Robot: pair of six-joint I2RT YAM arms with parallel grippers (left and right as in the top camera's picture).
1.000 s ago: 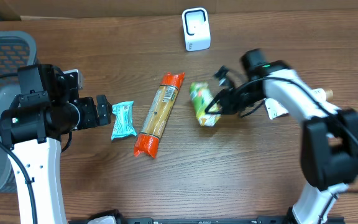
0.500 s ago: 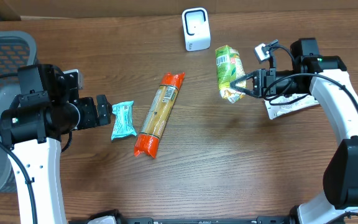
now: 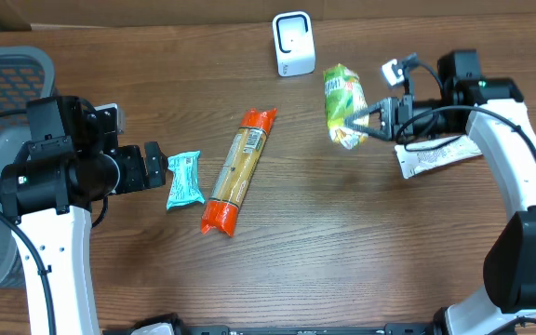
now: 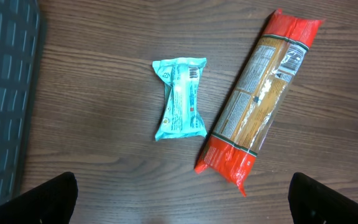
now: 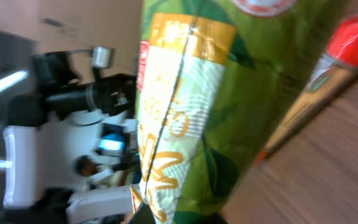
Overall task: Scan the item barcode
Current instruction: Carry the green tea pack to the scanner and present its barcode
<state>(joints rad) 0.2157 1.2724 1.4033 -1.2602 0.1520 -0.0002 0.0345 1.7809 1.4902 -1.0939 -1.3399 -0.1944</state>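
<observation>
Green packet (image 3: 345, 105) now nearer scanner (image 3: 294, 44)

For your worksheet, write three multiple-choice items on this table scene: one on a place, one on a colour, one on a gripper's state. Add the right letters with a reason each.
1. Where is the teal packet?
A) between the left gripper and the long orange pack
B) on top of that pack
C) held off the table

2. What colour is the packet in the right gripper?
A) blue
B) green
C) white

3. How is the left gripper?
A) shut on the teal packet
B) open, holding nothing
C) shut, empty

Answers:
1 A, it lies flat on the wood between them.
2 B, the green packet sits in its jaws.
3 B, its fingers stand apart, short of the packet.
</observation>
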